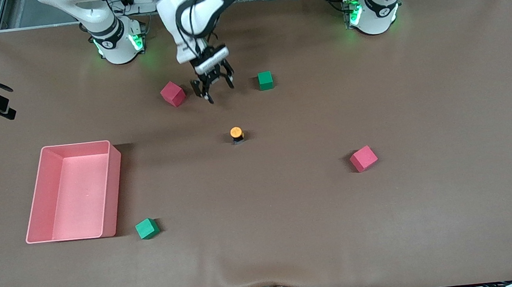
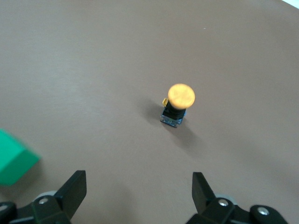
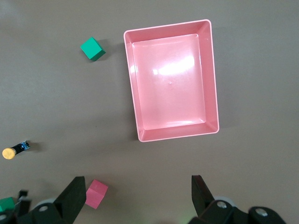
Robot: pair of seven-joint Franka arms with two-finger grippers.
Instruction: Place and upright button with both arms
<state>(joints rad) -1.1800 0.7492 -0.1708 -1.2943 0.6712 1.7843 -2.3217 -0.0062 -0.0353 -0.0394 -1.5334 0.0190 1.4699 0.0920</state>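
1. Left gripper (image 1: 218, 89), on the arm that reaches across from its base, hangs over bare table (image 1: 388, 224) with its jaws spread wide and nothing between them.
2. Closest to it are two cubes, one on each flank: a red cube (image 1: 172, 93) toward the right arm's end and a green cube (image 1: 265, 80) toward the left arm's end. Both are clear of the fingers.
3. A little farther out from the fingertips, nearer the front camera, is the button (image 1: 236, 133). It is on the cloth by itself, orange cap on top and blue-black block at the bottom, so it looks upright already.
4. Judged from that, placing and righting seem done, and the step in hand looks like the release and pull-away.
5. The next move probably calls for lifting the open jaws straight up and away without brushing either flanking cube or tipping the small, top-heavy button.
6. Well away from this gripper lie a second red cube (image 1: 363, 158), a second green cube (image 1: 147, 228) and the pink bin (image 1: 118, 186).
7. Right gripper (image 3: 138, 184) waits high above the bin, jaws also wide and empty.
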